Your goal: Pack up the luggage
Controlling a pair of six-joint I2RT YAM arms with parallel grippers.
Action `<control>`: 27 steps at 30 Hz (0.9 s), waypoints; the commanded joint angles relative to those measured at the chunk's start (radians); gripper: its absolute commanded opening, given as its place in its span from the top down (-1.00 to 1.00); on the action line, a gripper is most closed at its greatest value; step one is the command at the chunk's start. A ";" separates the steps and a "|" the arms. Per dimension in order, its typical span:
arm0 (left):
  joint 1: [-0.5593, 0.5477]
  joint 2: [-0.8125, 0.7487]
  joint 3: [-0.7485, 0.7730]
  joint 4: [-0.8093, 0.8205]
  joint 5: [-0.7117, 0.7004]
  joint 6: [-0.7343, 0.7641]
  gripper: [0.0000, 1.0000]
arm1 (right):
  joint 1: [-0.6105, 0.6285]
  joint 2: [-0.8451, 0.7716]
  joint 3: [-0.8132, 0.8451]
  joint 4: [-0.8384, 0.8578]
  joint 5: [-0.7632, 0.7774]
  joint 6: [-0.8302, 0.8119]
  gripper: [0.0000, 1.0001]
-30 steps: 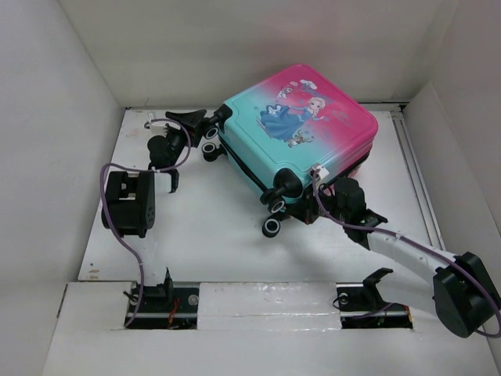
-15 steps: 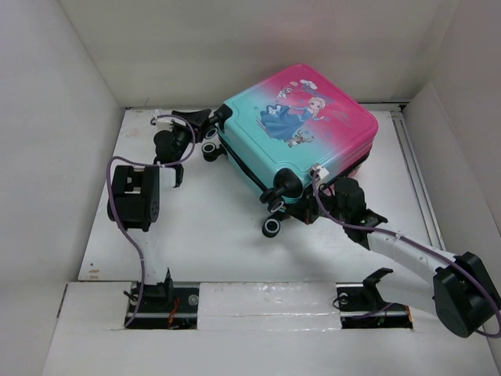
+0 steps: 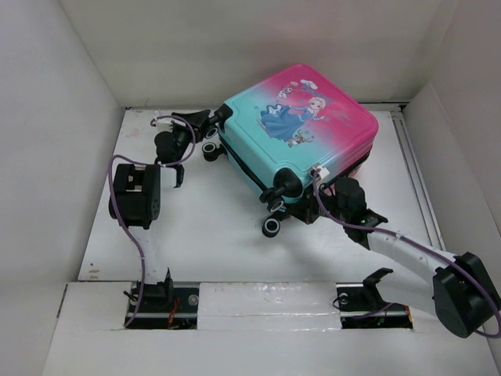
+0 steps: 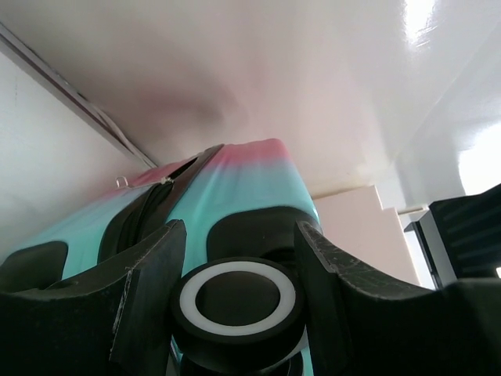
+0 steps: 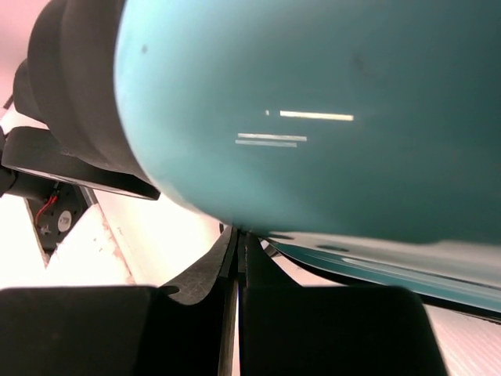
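The luggage (image 3: 297, 121) lies shut on the table (image 3: 203, 211), princess print up, pink at the far end and teal at the near end. My left gripper (image 3: 205, 124) is at its left corner. In the left wrist view it (image 4: 239, 233) is closed on a black-and-white wheel (image 4: 237, 301) between its fingers (image 4: 149, 290). My right gripper (image 3: 313, 205) reaches under the suitcase's near edge, its fingertips hidden from above. In the right wrist view it (image 5: 237, 244) is shut right under the teal shell (image 5: 313, 117).
White walls close in the table on the left (image 3: 55, 157), the back (image 3: 250, 47) and the right (image 3: 462, 157). Two wheels (image 3: 272, 227) stick out at the suitcase's near corner. The arm bases (image 3: 156, 298) sit on the near edge.
My left gripper has moved right, toward the suitcase's left corner, and now has the wheel between its fingers. The right arm and the suitcase have not moved.
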 commanded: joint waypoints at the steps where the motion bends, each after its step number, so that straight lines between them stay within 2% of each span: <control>1: -0.001 -0.079 -0.069 0.091 -0.021 0.022 1.00 | -0.048 0.000 0.026 0.125 0.021 0.039 1.00; 10: -0.001 -0.397 -0.449 0.151 -0.068 0.106 1.00 | -0.282 0.241 0.318 0.225 -0.147 0.096 1.00; 14: -0.057 -0.544 -0.579 0.130 -0.079 0.138 1.00 | -0.307 0.261 0.329 0.214 -0.136 0.096 1.00; 19: -0.203 -0.722 -0.658 0.003 -0.154 0.230 1.00 | -0.166 0.149 0.021 0.396 0.017 0.194 1.00; 20: -0.214 -0.738 -0.658 0.002 -0.165 0.230 1.00 | -0.100 0.137 -0.092 0.497 0.093 0.225 1.00; 22: -0.235 -0.776 -0.679 -0.007 -0.165 0.240 1.00 | -0.028 0.128 -0.183 0.608 0.189 0.297 1.00; 23: -0.251 -0.785 -0.679 -0.025 -0.165 0.240 1.00 | 0.051 0.128 -0.214 0.672 0.317 0.297 1.00; 24: -0.251 -0.794 -0.679 -0.025 -0.165 0.240 1.00 | 0.092 0.137 -0.229 0.673 0.377 0.306 1.00; 26: -0.298 -0.807 -0.688 -0.025 -0.176 0.230 1.00 | 0.162 0.170 -0.193 0.673 0.470 0.251 1.00; 27: -0.312 -0.819 -0.688 -0.036 -0.190 0.230 1.00 | 0.223 0.184 -0.129 0.610 0.558 0.227 1.00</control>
